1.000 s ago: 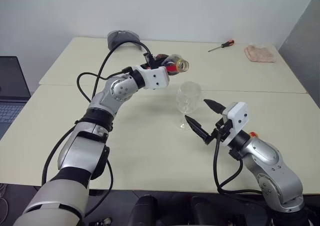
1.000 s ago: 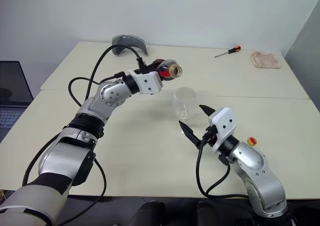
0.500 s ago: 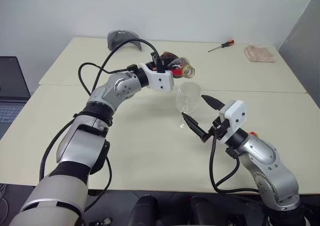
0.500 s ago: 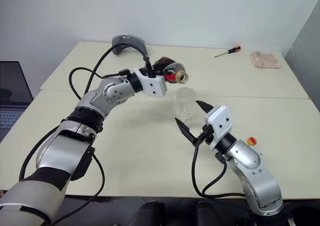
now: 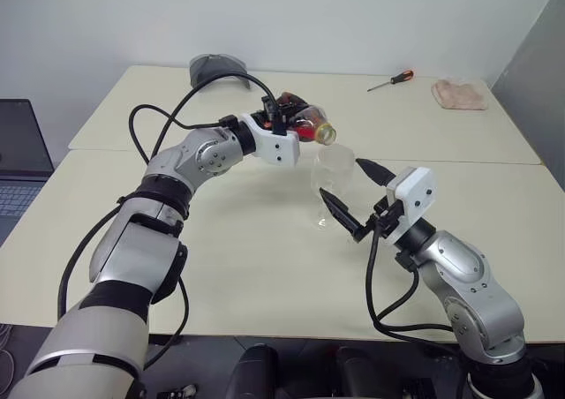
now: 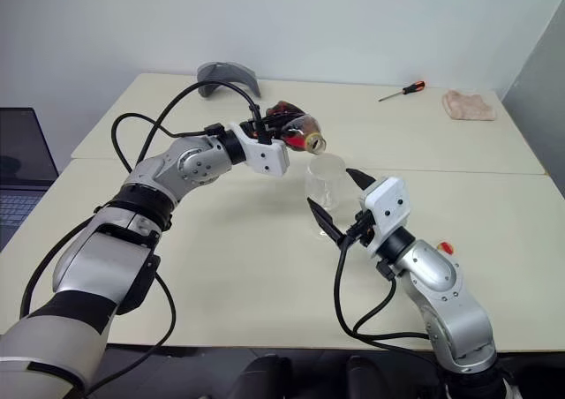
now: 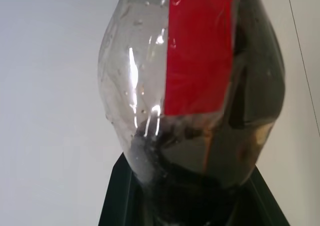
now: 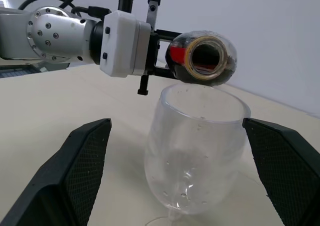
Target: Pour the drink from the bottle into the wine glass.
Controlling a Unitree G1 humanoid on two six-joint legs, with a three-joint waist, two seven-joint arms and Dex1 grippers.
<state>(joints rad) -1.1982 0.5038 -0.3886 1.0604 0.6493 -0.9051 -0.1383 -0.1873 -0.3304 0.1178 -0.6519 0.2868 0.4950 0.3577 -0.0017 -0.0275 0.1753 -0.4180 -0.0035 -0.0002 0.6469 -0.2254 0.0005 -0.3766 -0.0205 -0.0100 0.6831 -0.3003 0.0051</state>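
A: Item one, the bottle (image 5: pixel 305 123). Where does it sit?

B: Clamped in the left gripper (image 5: pixel 284 121), lying nearly level above the table (image 5: pixel 265 267). Cap off; the open mouth sits just over the far rim of the wine glass (image 5: pixel 331 180). Red label strip on its clear wall.

A: Item two, the drink (image 8: pixel 226 72)?

B: Dark brown, pooled in the low side of the bottle. Droplets cling to the inside of the glass bowl; no liquid has gathered at the bottom.

A: Item three, the glass itself?

B: Upright on its foot, near the middle of the table, between the two arms.

A: Item four, the right gripper (image 5: pixel 350 199)?

B: Spread wide, one black finger on each side of the bowl, neither touching it. It holds nothing; it brackets the glass as a guard.

A: Step in hand?

B: Judged as the start of the pour: mouth lined up, tilt not yet steep enough to send a stream.

A: Next move calls for?

B: More roll of the left wrist to drop the mouth below level, keeping it inside the rim. A slow tilt, I think, since a low, rounded bottle may gulp and splash.

A: Unrelated stock?

B: A screwdriver (image 5: pixel 391 80) and a cloth (image 5: pixel 459 94) at the far right edge, a grey object (image 5: pixel 217 67) at the back.
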